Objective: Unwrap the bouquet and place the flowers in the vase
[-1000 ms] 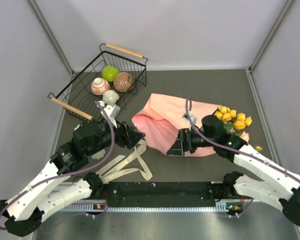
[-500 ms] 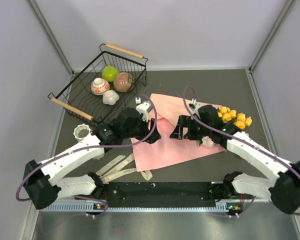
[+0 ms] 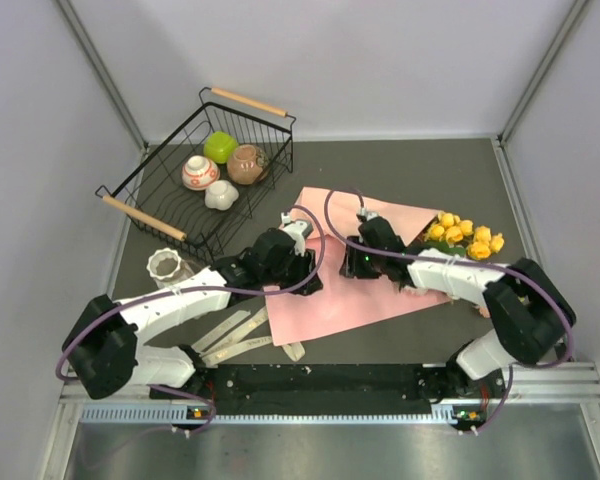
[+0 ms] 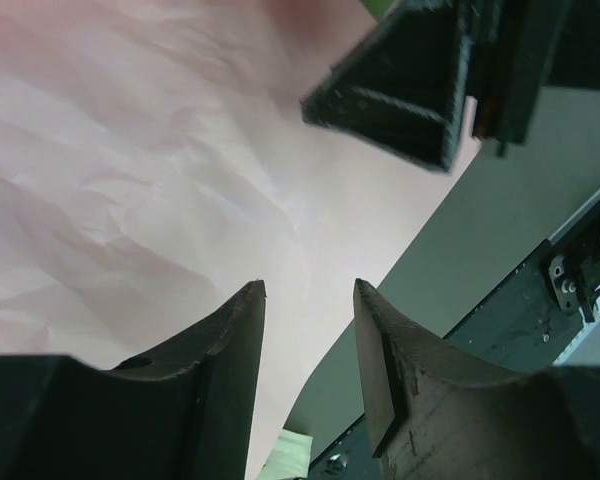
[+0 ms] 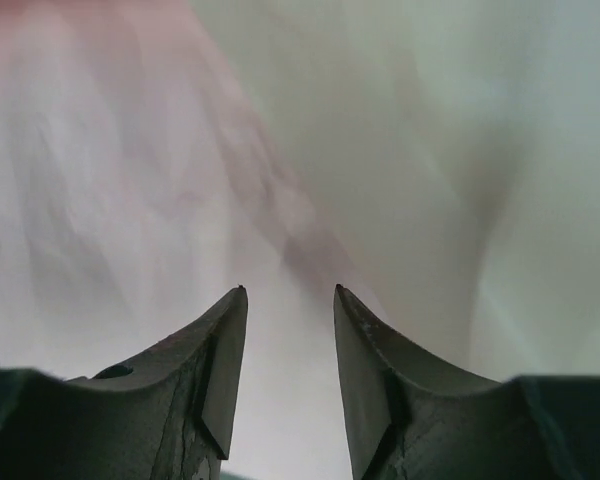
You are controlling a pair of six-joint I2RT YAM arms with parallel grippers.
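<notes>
Paper (image 3: 325, 305) is pale pink and creased, only partly opened on the table (image 3: 430, 170) at centre, its far side still folded over; no cone shape remains. The flowers (image 3: 467, 235) lie at the paper's right edge, a cluster of small yellow roses with some green among them; the right arm covers the stems. A pale pink bit just under that arm may be a rose head, too hidden to say. Cream ribbon (image 3: 242, 335) lies loose off the paper's near-left corner. The vase (image 3: 165, 266) is white with a wavy rim; it stands upright on the table at left, just in front of the wire basket (image 3: 150, 215) and well apart from the flowers. Left gripper (image 4: 308, 290) is low over the paper's left part; its fingers are parted by a narrow gap with nothing between them. Right gripper (image 5: 288, 292) is over the paper's middle; its fingers are likewise parted and grasp nothing. The two grippers face each other, near but apart.
</notes>
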